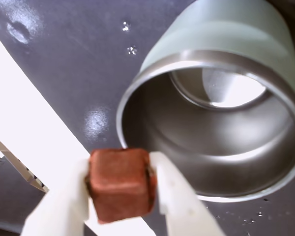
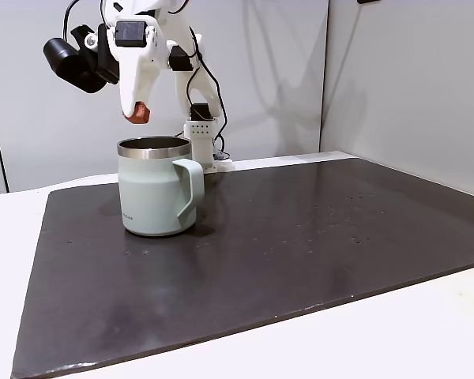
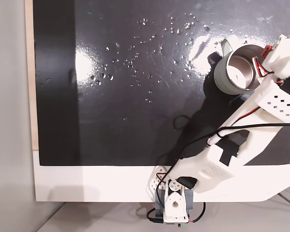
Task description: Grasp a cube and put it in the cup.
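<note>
Dark matting covers the counter [image 2: 316, 260]; I find my jaws clamped on the cube [image 1: 120, 183], held above the cup [image 2: 154, 189] rim, leaving only alignment and release.

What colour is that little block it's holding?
Reddish-brown, like terracotta; the cube shows best in the wrist view.

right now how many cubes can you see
1. The cube is pinched between the fingers of the gripper, held in the air just above the rim of the cup. Another could be hidden behind the arm in the top-down fixed view.
</note>
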Controlling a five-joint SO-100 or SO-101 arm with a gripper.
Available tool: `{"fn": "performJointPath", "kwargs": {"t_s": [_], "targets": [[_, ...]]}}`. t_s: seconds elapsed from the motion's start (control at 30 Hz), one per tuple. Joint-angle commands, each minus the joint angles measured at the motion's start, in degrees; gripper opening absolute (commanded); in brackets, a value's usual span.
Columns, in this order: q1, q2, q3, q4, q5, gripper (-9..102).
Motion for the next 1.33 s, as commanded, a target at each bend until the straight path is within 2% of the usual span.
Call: {"fn": "performJointPath", "kwargs": {"t_s": [0.0,0.1,0.23,0.33,1.3], "targets": [[-0.88,2.72,1.23,0.35,-0.79,2],[-1.58,3.69,3.96,0.35,-1.93,7],[-2.37,5.71,7.03,0.35,-2.55,23],[-2.37,6.68,6.77,0.35,-2.2,28],[-6.59,14.33,9.23,0.44,-0.18,27]]}}
